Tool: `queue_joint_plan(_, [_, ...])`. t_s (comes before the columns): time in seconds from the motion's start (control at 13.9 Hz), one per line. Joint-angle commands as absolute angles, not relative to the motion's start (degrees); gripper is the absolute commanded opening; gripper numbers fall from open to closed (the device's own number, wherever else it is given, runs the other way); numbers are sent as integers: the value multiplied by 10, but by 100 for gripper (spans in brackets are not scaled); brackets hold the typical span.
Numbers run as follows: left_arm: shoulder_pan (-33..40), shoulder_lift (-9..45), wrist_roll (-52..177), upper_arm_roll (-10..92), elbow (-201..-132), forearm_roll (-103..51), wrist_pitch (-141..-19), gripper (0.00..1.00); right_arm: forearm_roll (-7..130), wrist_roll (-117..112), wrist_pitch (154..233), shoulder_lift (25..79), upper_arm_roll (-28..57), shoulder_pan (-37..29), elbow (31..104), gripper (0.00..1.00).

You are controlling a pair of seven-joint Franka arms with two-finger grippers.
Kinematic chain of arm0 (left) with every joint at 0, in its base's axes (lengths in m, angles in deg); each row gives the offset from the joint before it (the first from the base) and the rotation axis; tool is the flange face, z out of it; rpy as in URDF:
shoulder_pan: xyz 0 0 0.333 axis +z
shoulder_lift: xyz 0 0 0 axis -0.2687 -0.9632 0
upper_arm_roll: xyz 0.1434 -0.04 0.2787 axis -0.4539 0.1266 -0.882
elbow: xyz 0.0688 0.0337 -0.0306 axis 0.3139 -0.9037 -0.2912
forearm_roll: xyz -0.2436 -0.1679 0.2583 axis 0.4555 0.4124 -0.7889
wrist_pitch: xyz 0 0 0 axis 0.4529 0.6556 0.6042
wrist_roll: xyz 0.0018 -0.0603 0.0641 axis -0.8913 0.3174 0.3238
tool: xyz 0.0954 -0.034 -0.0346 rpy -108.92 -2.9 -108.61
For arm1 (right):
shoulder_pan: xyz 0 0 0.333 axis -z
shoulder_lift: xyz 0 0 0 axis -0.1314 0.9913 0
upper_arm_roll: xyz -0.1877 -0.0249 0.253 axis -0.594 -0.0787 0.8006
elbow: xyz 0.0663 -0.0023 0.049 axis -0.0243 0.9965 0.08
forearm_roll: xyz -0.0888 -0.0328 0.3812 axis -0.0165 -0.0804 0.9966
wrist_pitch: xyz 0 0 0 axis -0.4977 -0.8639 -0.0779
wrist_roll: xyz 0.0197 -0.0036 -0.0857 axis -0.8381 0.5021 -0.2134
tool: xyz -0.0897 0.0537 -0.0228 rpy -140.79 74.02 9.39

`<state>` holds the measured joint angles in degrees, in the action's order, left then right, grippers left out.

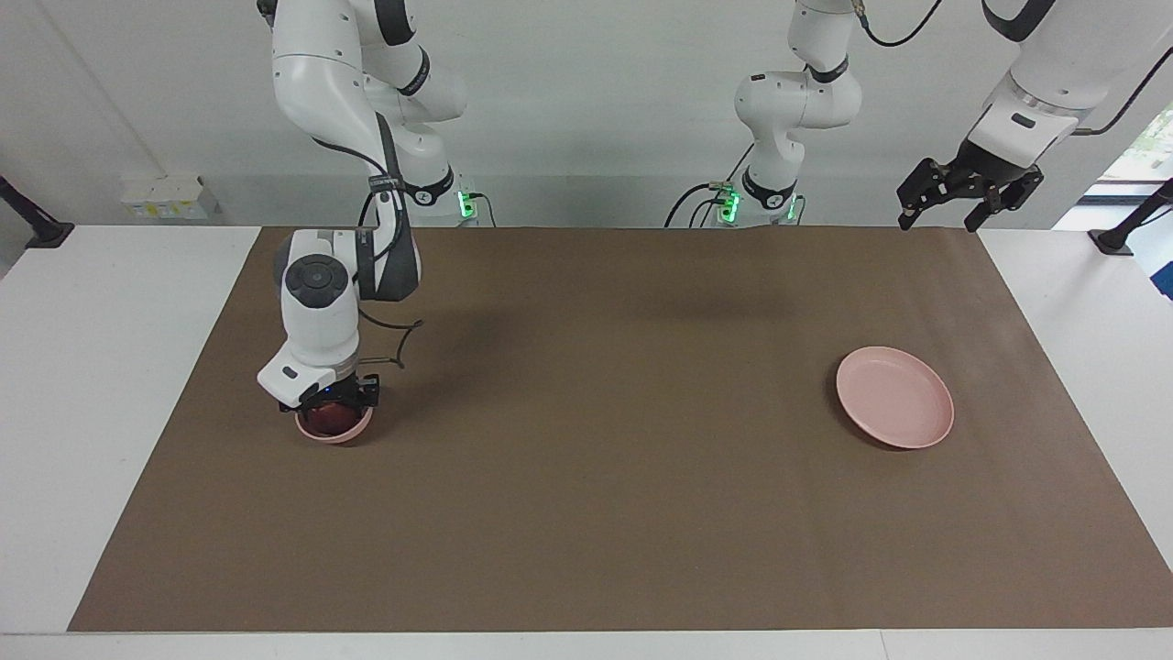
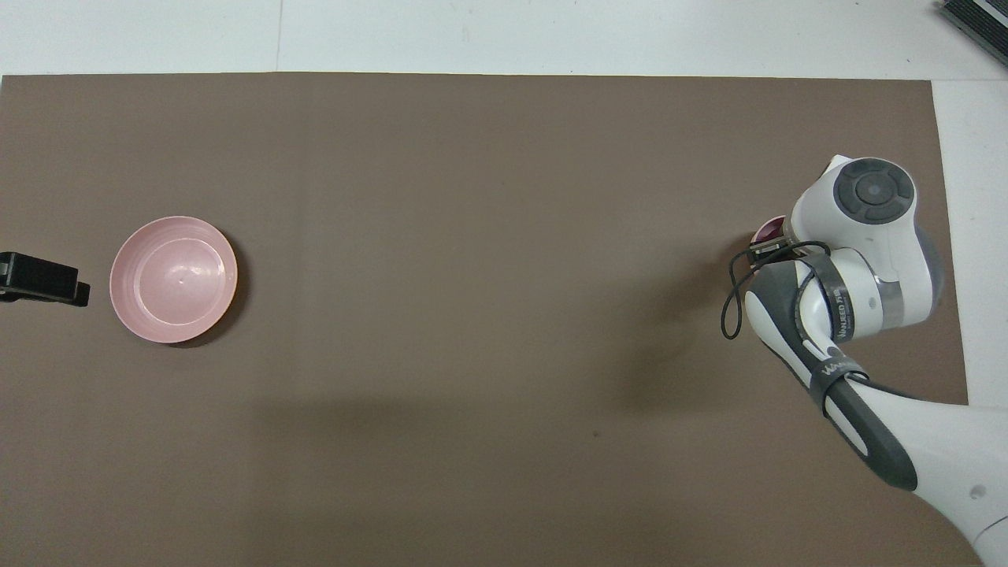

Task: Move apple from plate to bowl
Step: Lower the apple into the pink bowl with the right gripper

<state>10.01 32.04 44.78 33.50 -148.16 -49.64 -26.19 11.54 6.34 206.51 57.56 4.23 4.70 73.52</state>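
Looks nearly done tbh: apple (image 1: 327,420) down in the bowl (image 1: 336,433) at the right arm's end, plate (image 1: 894,397) bare, right gripper (image 1: 335,403) low over it, can't tell finger state, might drag the apple out or tip the bowl lifting off; left gripper (image 1: 966,191) parked, fingers spread.

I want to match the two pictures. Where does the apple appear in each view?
Facing view: the apple sits in the bowl under the right claw, toward the right arm's end.
Overhead view: only a red sliver shows beside the right arm's wrist.
Shared landmark: the plate, bare.
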Motion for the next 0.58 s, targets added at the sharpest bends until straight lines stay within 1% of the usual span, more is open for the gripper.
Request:
queue_joint_plan(0.0, [104,327,445,337,-1484,-501,-254,100,115,75,2079,575,44,50,738,95])
queue_joint_plan(0.07, [104,327,445,337,-1484,-500,-254,100,115,75,2079,575,44,50,737,100])
queue_joint_plan(0.36, [104,327,445,337,-1484,-501,-254,100,115,74,2069,573,44,47,730,100])
queue_joint_plan(0.5, [104,327,445,337,-1484,-500,-254,100,116,71,2054,556,44,47,729,100])
